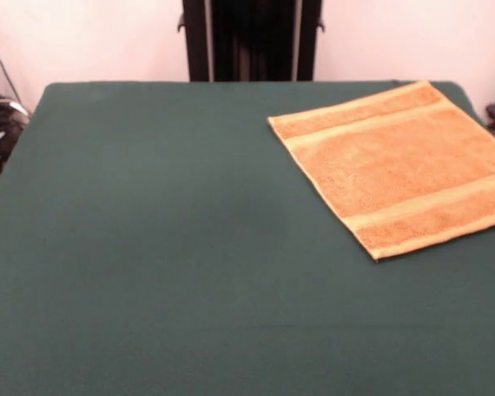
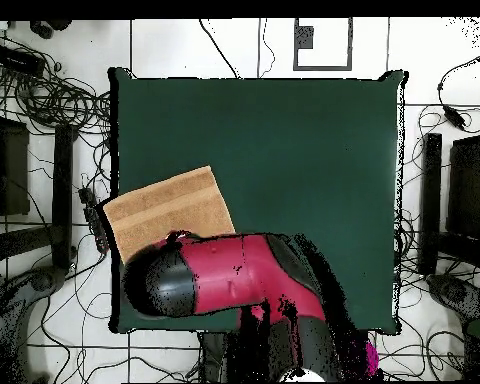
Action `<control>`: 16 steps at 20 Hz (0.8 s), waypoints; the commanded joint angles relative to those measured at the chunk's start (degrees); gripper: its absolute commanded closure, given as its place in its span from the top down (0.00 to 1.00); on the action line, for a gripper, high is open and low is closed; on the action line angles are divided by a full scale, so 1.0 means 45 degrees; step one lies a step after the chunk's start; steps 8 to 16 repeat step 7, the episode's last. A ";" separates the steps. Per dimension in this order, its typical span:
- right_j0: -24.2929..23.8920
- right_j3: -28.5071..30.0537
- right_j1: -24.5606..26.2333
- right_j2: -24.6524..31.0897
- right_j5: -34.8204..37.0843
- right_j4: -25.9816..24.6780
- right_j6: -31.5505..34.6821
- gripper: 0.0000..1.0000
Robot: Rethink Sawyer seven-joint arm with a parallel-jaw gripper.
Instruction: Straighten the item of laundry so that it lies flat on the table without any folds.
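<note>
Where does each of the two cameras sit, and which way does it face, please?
Front view: across the table from the robot, facing it; the towel lies flat at the right; only the black pedestal shows.
Overhead view: above the table, looking straight down; the red and black arm covers part of the towel; no gripper visible.
Shared: the table and the towel.

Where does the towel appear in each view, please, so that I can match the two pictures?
Front view: towel lies flat at the upper right, reaching the table's right edge.
Overhead view: towel sits at the table's left edge, its lower part hidden under the arm.
Shared landmark: the green table.
</note>
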 commanded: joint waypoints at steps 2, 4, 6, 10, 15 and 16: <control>-0.1636 0.0808 -0.1845 0.1037 -0.1176 0.0048 -0.3714 1.00; -0.2069 0.0575 -0.1797 0.1333 -0.1262 0.0066 -0.3754 1.00; -0.2429 0.0398 -0.1740 0.1607 -0.1232 0.0105 -0.3869 1.00; -0.2626 0.0557 -0.1831 0.1708 -0.0832 0.0343 -0.4115 1.00; -0.2626 0.0557 -0.1831 0.1708 -0.0832 0.0343 -0.4115 1.00; -0.2626 0.0557 -0.1831 0.1708 -0.0832 0.0343 -0.4115 1.00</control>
